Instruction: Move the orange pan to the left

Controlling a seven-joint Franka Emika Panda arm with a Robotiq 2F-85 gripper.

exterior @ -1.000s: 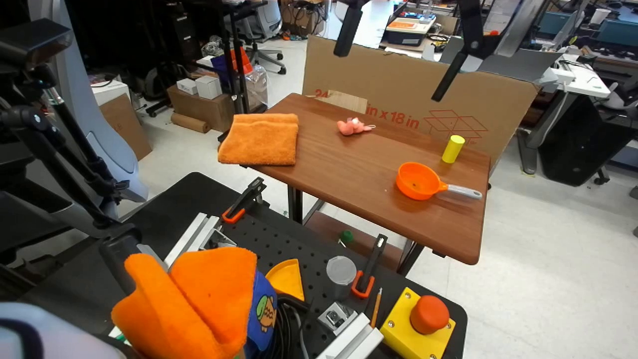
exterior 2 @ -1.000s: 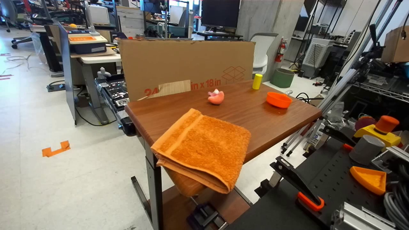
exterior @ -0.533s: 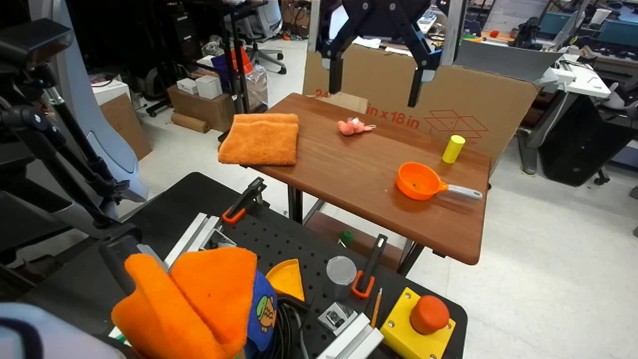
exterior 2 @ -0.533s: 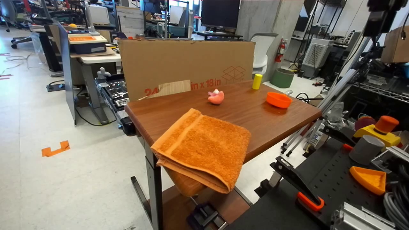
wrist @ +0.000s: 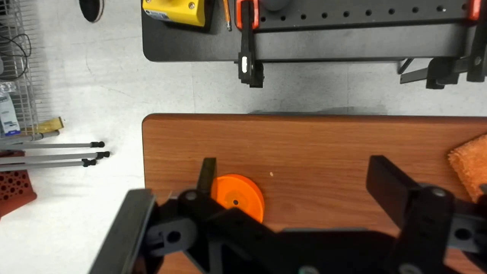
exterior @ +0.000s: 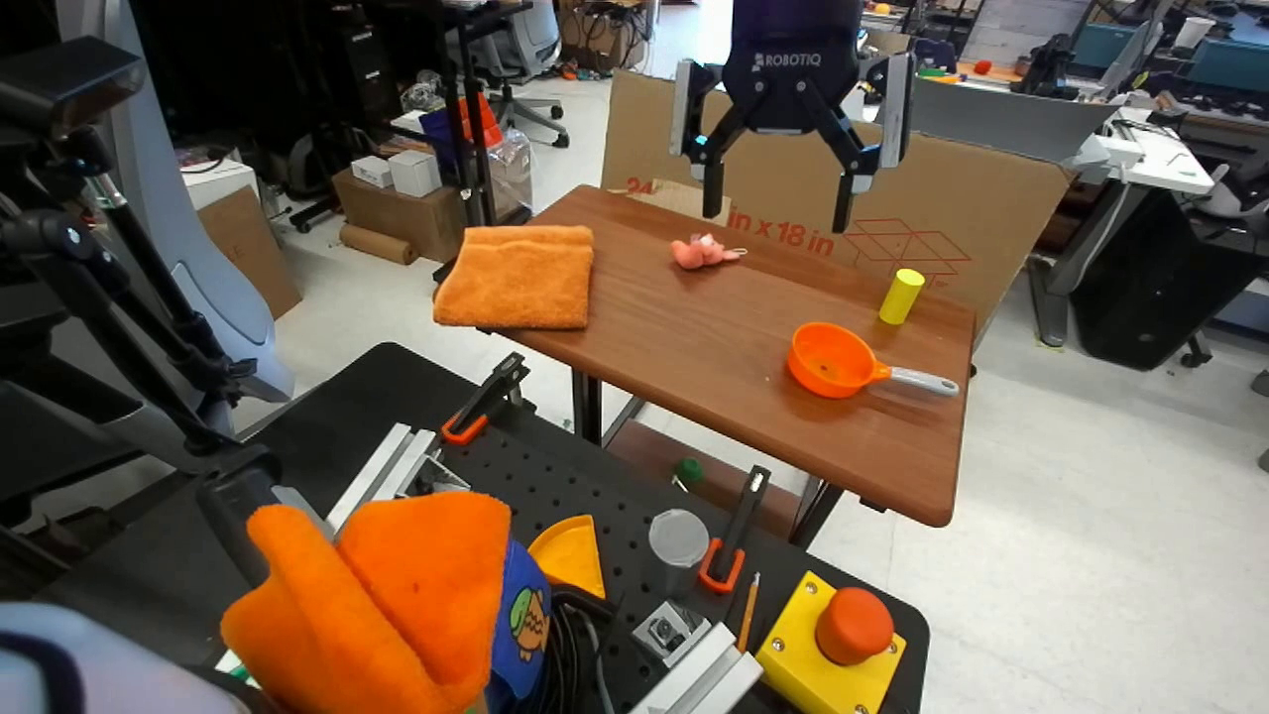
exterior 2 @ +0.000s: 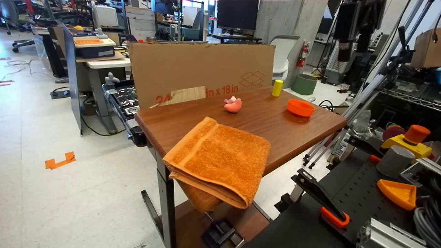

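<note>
The gripper (exterior: 777, 216) hangs in the air, higher than the counter (exterior: 684, 322). Its two fingers (exterior: 712, 188) point down and are spread wide apart, and it holds nothing. In an exterior view the pan (exterior: 833, 362) sits on the counter, down and to the right of the gripper and well apart from it. The pan's grey handle (exterior: 924, 381) points away from the gripper. In the wrist view the pan is lower than the gripper, and one finger covers part of it. In an exterior view the yellow tube (exterior: 901, 297) stands on its end near the pan, also down and to the right of the gripper. The pink toy (exterior: 699, 252) lies below the gripper, a bit to the left. The folded orange towel (exterior: 520, 280) is farther to the left and sticks out past the edge of the counter. A big cardboard sheet (exterior: 952, 183) stands up behind the gripper. In the wrist view a black bench (wrist: 342, 42) is out past the fingers, with a strip of floor (wrist: 304, 89) between it and the counter.
</note>
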